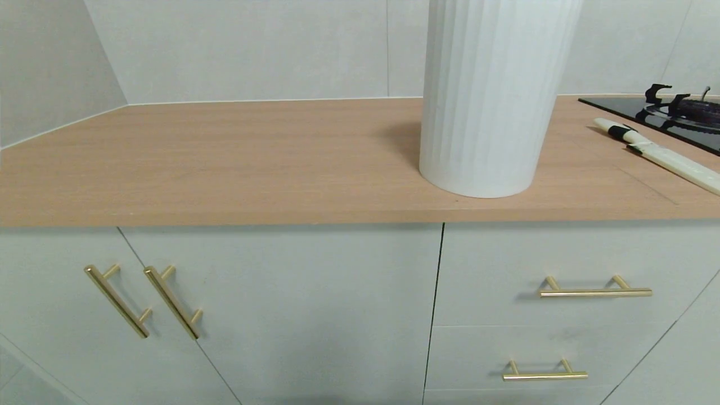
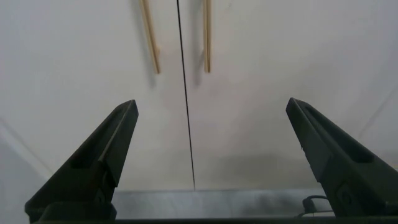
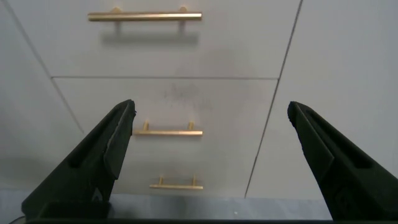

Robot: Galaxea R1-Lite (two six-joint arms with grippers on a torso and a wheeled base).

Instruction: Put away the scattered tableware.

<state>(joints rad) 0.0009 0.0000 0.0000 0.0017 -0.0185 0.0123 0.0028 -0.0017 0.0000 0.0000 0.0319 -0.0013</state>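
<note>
Head view is showing the task's thing, a pale knife (image 1: 658,154), lying flat on the far right of the wooden counter (image 1: 225,163), just beside the black hob (image 1: 675,109). Nothing is touching it. A tall white ribbed holder (image 1: 489,101) is standing upright to the left of the knife, nearer the counter's front edge; I am judging that it is the place for putting the knife away.

Both arms are hanging low in front of the cabinets. The left gripper (image 2: 211,102) is facing the cabinet doors (image 2: 261,93) with its jaws wide apart and empty. The right gripper (image 3: 211,104) is facing the drawers (image 3: 186,56), also spread apart and holding nothing.

For doing this step well, the right arm, being nearer, should probably be rising above the counter edge first, then closing across the knife's narrower end with the black band, not the broad end.

The counter is looking matte with fine grain, the holder fluted and slightly tapering, the knife smooth and slim, so it may be slipping. The brass handles (image 2: 149,37) are thin round bars.
</note>
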